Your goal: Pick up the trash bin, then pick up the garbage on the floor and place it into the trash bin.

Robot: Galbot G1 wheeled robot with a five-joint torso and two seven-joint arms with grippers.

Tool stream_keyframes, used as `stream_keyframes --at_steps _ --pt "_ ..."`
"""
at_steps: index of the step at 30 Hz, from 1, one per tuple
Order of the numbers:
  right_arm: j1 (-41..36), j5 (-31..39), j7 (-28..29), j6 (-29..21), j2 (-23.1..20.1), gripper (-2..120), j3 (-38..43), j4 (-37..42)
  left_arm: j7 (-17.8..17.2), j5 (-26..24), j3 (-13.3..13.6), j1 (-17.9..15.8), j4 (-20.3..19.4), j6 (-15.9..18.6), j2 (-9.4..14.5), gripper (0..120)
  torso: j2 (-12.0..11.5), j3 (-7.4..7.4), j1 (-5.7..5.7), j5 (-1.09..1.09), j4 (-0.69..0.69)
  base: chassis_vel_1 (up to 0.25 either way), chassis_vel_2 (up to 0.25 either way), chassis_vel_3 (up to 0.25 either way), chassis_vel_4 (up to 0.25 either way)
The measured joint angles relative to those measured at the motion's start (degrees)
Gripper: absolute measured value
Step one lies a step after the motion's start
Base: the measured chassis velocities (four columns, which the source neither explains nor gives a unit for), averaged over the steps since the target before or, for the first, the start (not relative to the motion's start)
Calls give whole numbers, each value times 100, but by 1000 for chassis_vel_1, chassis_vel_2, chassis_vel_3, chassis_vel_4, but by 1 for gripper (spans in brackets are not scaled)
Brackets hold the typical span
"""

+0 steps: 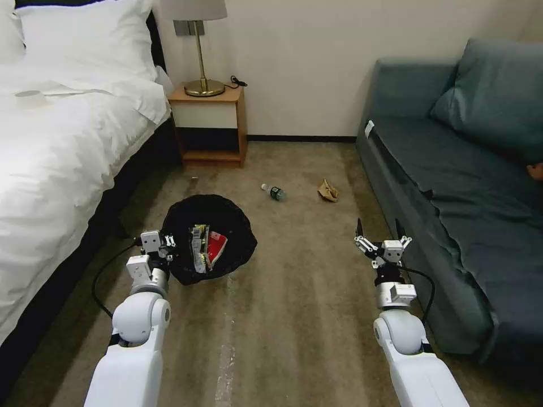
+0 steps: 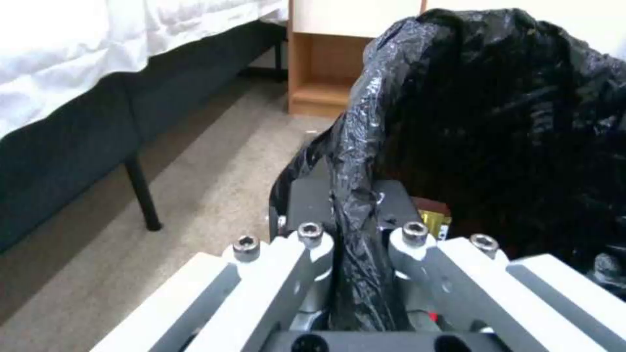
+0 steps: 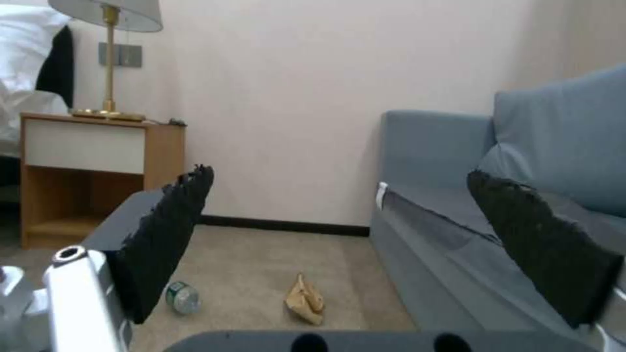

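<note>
Left gripper [image 1: 165,244]: fingers clamped on the trash bin [image 1: 232,226] rim.
Right gripper [image 1: 380,232]: fingers wide apart, empty.
Bottle [image 1: 274,192], brown paper [image 1: 328,191]: on floor.

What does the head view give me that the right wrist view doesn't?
Head view alone: the left gripper shut on the bag-lined rim of the trash bin, with the dark-and-yellow wrapper and red-and-white wrapper already inside.
Right wrist view alone: a close look between the right gripper's open fingers, which hold nothing.
Both: the bottle and brown paper lying on the carpet, plus the nightstand, lamp and sofa.
</note>
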Motion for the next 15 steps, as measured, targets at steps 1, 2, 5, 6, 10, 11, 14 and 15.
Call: stream_keyframes --at_steps 1,2,5,6,10,11,14,15 --pt "0 0 -29 41 2 98 8 -39 6 -20 -25 22 0 -9 5 5 0 0 0 -1 0 0 0 0 0" --pt "1 -3 -50 71 6 98 10 -83 13 -25 -41 38 0 -20 5 5 0 0 0 -1 0 0 0 0 0" --pt "13 -20 -66 104 18 98 13 -150 19 -25 -56 58 0 -32 -12 5 0 0 0 0 0 0 0 0 0" --pt "13 -20 -66 104 18 98 13 -150 19 -25 -56 58 0 -32 -12 5 0 0 0 0 0 0 0 0 0" --pt "0 -65 -147 139 34 98 63 -259 24 -8 -60 80 -3 -46 -51 5 0 0 0 0 0 0 0 0 0" --pt "-2 -66 -159 142 33 98 76 -265 24 -7 -61 81 -9 -46 -55 5 0 0 0 0 0 0 0 0 0" --pt "-3 -64 -176 143 28 98 90 -266 25 -1 -61 86 -25 -46 -61 5 0 1 0 0 0 0 0 0 0" --pt "2 -58 -193 143 22 98 103 -266 27 11 -61 93 -36 -46 -69 5 0 1 0 0 0 0 0 0 0"
